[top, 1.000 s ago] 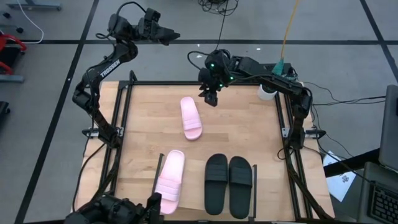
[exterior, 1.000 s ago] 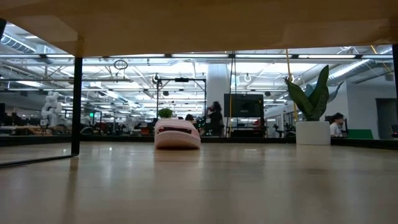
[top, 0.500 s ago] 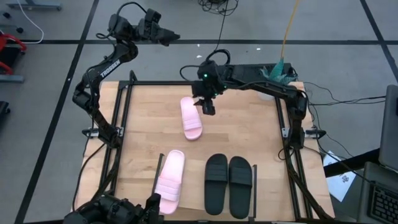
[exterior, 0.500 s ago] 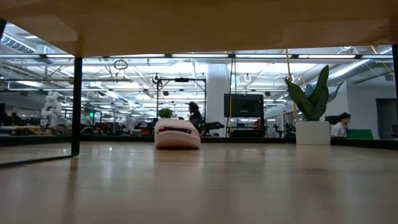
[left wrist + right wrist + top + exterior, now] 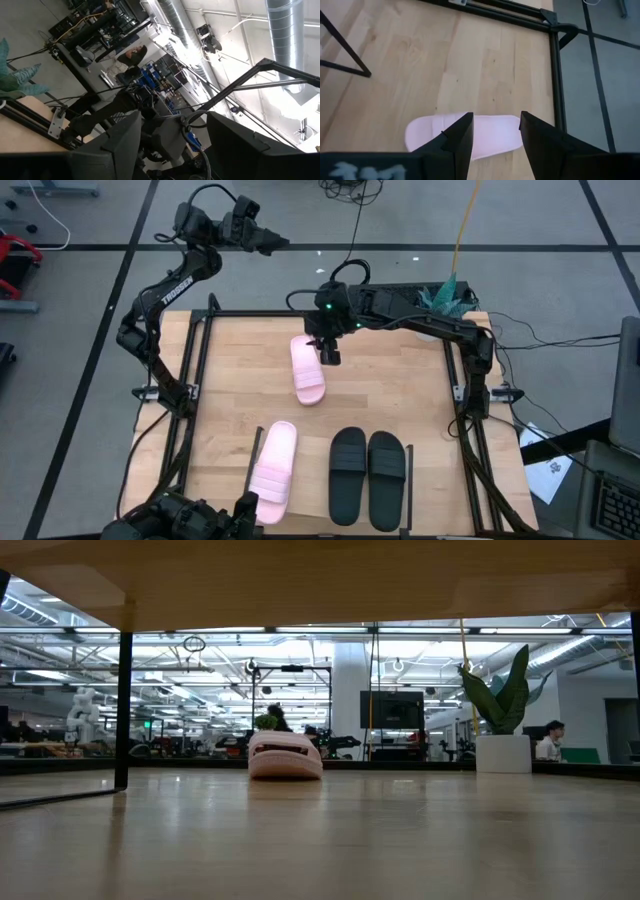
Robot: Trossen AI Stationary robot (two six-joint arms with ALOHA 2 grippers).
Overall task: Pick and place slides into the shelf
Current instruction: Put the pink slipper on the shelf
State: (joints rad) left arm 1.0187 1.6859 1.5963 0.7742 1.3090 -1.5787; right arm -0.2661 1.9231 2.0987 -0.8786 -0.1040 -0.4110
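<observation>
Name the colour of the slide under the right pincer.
Pale pink slide, under the open right pincer; best in the high view.

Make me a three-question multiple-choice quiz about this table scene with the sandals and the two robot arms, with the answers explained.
1. Where is the right gripper?
A. Over the black pair
B. Above the far pink slide
C. Off the table, raised high

2. How many slides lie on the wood in all?
A. Two
B. Three
C. Four

3. How do the right gripper's fingers stand?
A. Open, holding nothing
B. Shut on a black slide
C. Shut on a pink slide

Answers:
1. B: in the high view it hangs at the edge of the far pink slide, and the right wrist view looks down on that slide between the fingers.
2. C: the far pink slide, the near pink slide and the black pair.
3. A: the right wrist view shows a gap between the fingers, with the slide lying flat below.
</observation>
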